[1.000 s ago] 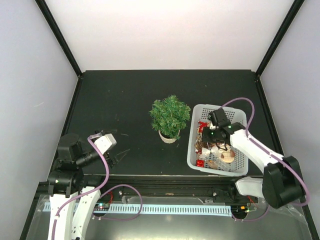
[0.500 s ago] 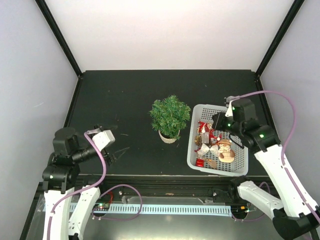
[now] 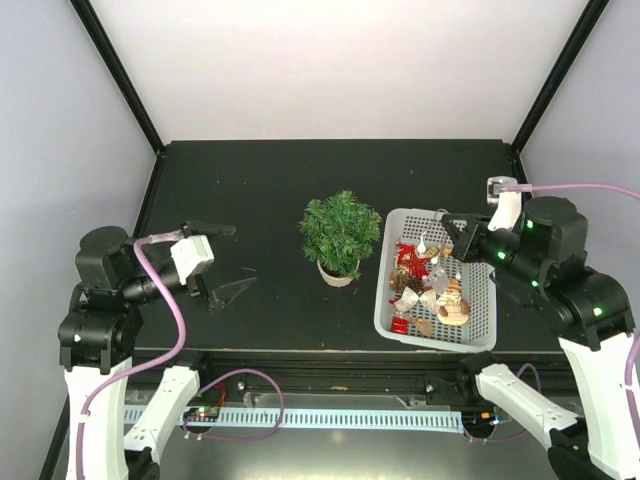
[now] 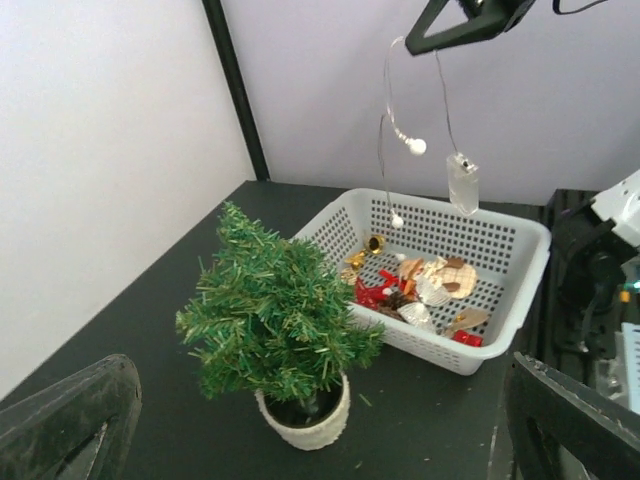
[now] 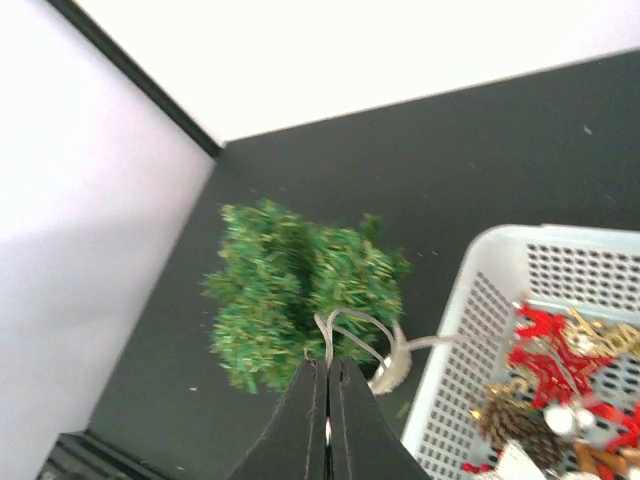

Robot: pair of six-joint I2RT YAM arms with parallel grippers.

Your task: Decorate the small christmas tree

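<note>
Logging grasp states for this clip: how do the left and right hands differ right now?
The right hand is shut on a light string; the left hand is open and empty. The right hangs high above the basket; the left sits just as high over the table, left of the tree. Both point toward the tree.

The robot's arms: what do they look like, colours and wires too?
The left arm and right arm are white links joined by bulky black housings with small green lights. A lilac cable loops along each. The left gripper and right gripper have black tapering fingers.
</note>
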